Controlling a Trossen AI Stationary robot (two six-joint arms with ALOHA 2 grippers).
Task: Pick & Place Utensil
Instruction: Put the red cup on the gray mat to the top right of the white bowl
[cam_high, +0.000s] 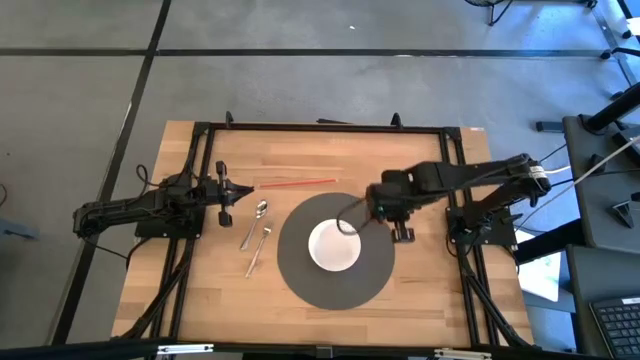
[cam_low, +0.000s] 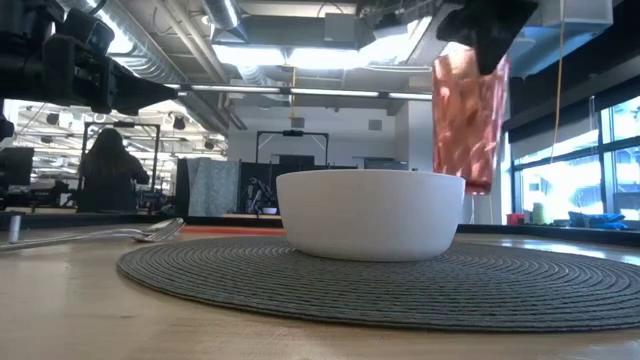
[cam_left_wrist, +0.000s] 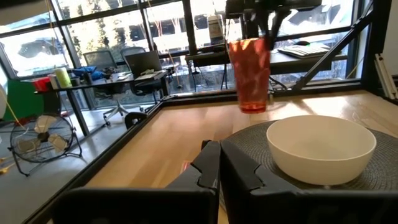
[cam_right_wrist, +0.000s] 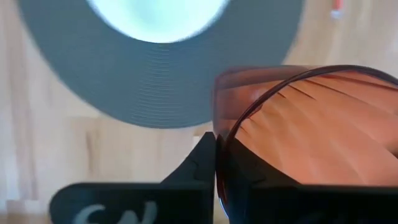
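Wood, pale and finely grained, forms the table top (cam_high: 430, 290), which is framed by dark rails. No brand or readable label is seen on any object; only a blurred pale mark shows on the right gripper's body in its wrist view, and it cannot be read.

A round grey placemat (cam_high: 290, 262) of ribbed, woven rings lies on the table. A plain white bowl (cam_high: 333, 246), smooth and matte, stands on it. Just beside the mat, on the left arm's side, a metal spoon (cam_high: 260, 211) and a metal fork (cam_high: 258, 249) lie flat on the bare wood, near each other and untouched. A thin red straw (cam_high: 297, 183) lies on the wood beyond them.

A reddish, translucent tumbler (cam_low: 470, 118) with a faceted wall is held upright by its rim, clear of the table, at the far edge of the mat. The right gripper (cam_high: 388, 214) is clamped on that rim, one finger inside and one outside.

The left gripper (cam_high: 236, 190) rests near the spoon's bowl, its fingers (cam_left_wrist: 208, 165) pressed together on nothing.

A seated person (cam_low: 108, 170) is seen in the room behind.
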